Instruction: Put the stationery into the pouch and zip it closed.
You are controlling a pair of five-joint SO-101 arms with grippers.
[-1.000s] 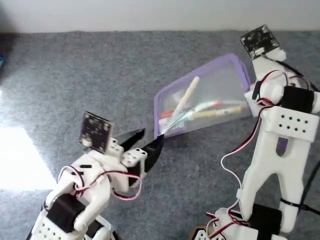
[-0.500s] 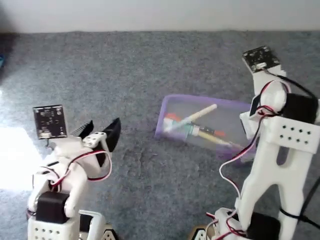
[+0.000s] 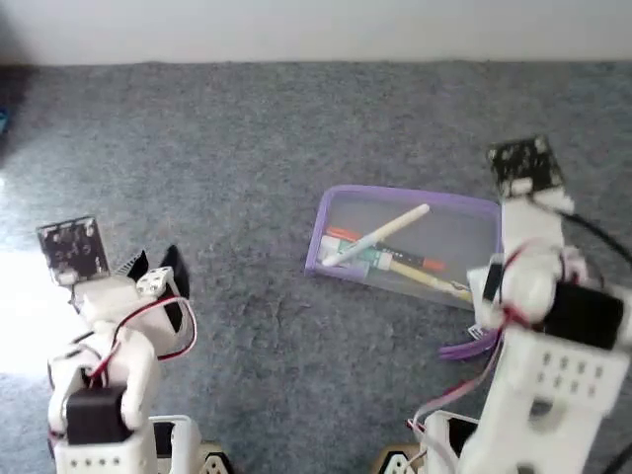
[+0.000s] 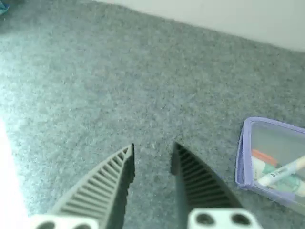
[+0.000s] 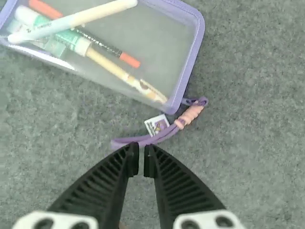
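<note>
pouch [image 3: 466, 229] lies flat on carpet [image 3: 237, 148], stationery [image 3: 380, 237] inside.

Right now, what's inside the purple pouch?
Through the clear pouch you can see a white pen lying over a green-and-white marker, an orange-capped pen and a yellow pencil. Whatever lies beneath that pile is covered.

The pouch [image 3: 464, 227] is lying flat on the carpet [image 3: 247, 148], with pens [image 3: 380, 235] lying inside it. Its strap [image 5: 162, 133] is trailing from one corner, just ahead of the right pincer [image 5: 141, 152]. The left pincer [image 4: 152, 155] is sitting well apart, leftward.
</note>
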